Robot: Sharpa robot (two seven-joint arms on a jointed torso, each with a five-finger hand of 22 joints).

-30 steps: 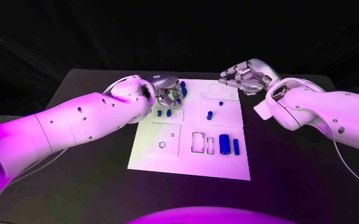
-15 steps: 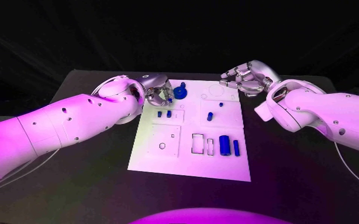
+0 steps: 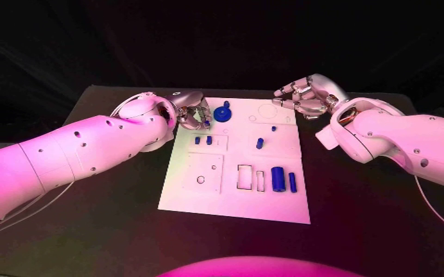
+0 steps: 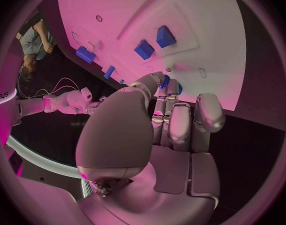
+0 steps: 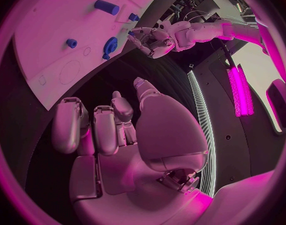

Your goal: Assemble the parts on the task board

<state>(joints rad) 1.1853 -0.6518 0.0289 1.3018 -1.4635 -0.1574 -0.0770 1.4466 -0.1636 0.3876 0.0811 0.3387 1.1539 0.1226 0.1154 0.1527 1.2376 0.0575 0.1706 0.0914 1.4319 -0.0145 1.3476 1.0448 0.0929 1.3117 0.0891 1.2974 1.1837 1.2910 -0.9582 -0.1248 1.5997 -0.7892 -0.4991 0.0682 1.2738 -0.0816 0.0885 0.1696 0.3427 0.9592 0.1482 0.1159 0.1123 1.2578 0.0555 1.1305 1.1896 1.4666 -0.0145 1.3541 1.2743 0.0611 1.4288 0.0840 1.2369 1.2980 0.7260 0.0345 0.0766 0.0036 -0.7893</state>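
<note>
My left robot hand (image 3: 195, 118) hangs at the far left corner of the task board (image 3: 236, 209), fingers curled in; from my left wrist I see nothing clearly held between them, though blue shows just past the fingertips, and from my head I see a small blue part gripped at their tips. Just beside it, on the board, sits a round blue part (image 3: 222, 113) with a smaller blue part (image 3: 226, 104) beyond it. I judge I am at the placing stage: the next move calls for setting down the small blue part in my fingers and letting it go. Toward the middle, two small blue blocks (image 3: 203, 140) stand in a raised panel, a short blue peg (image 3: 260, 142) lies alone, and nearer me a thick blue cylinder (image 3: 278, 176) and a thin blue pin (image 3: 292, 182) lie beside two rectangular slots. My right robot hand (image 3: 303, 100) hovers off the far right corner over the dark surface (image 3: 370, 226), fingers curled on nothing.
</note>
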